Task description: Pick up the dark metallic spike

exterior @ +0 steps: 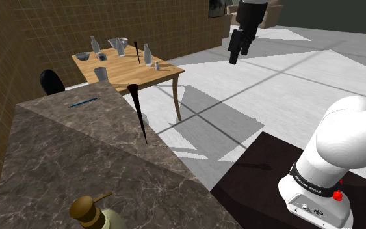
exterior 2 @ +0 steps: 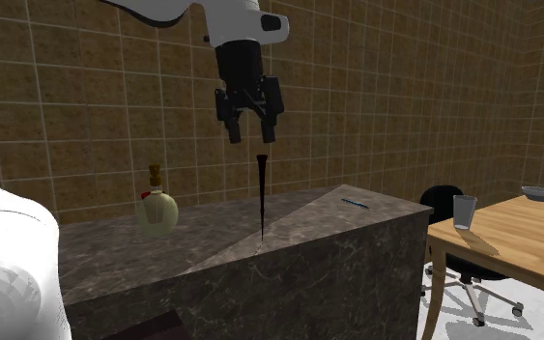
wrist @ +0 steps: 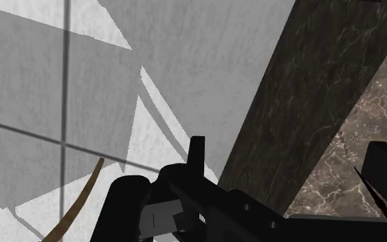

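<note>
The dark spike point(exterior: 138, 112) stands upright on the marble counter point(exterior: 77, 156) near its edge, thick end up and point down. In the second exterior view the spike point(exterior 2: 261, 198) sits just below my gripper point(exterior 2: 251, 135), whose black fingers point(exterior 2: 232, 130) stand apart with nothing between them. In the shoulder view my gripper point(exterior: 235, 55) hangs high, well to the spike's right and over the floor. Through the wrist view, between the open fingers point(wrist: 197, 155), I see grey floor and the counter's side and top point(wrist: 363, 130).
A round bottle point(exterior 2: 157, 208) with a stopper and a blue pen point(exterior: 84, 102) lie on the counter. Beyond it stands a wooden table point(exterior: 155, 73) with a second dark spike point(exterior: 138, 52), bottles, a cup and bowls. A black chair point(exterior 2: 451, 205) stands beside the table.
</note>
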Tool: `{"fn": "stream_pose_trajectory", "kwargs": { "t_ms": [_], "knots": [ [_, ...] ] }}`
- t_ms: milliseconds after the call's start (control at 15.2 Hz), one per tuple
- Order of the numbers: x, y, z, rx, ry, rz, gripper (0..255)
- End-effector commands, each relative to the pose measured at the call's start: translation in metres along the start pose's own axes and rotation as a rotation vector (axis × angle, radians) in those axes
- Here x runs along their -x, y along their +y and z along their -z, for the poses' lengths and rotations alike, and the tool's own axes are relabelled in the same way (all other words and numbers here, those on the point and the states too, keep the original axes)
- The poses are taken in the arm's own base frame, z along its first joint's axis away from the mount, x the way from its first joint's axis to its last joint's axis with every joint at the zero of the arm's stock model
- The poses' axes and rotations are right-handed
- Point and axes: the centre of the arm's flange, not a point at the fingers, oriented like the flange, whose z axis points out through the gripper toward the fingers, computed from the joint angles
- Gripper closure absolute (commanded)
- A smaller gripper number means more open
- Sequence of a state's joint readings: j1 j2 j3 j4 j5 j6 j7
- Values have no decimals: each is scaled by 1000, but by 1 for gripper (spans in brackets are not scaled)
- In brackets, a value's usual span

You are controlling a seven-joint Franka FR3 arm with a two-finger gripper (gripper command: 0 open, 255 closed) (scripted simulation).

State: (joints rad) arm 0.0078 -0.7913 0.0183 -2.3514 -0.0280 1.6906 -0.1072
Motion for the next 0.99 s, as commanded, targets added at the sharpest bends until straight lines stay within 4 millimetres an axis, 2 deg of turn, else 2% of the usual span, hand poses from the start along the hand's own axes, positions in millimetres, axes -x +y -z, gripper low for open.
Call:
{"fn": "stream_pose_trajectory", "kwargs": {
  "t_ms": [0, 924],
  "knots": [
    [0, 0, 0, 0, 0, 0, 0],
    [-128, -116, -42, -100, -38, -46, 0]
  ]
}}
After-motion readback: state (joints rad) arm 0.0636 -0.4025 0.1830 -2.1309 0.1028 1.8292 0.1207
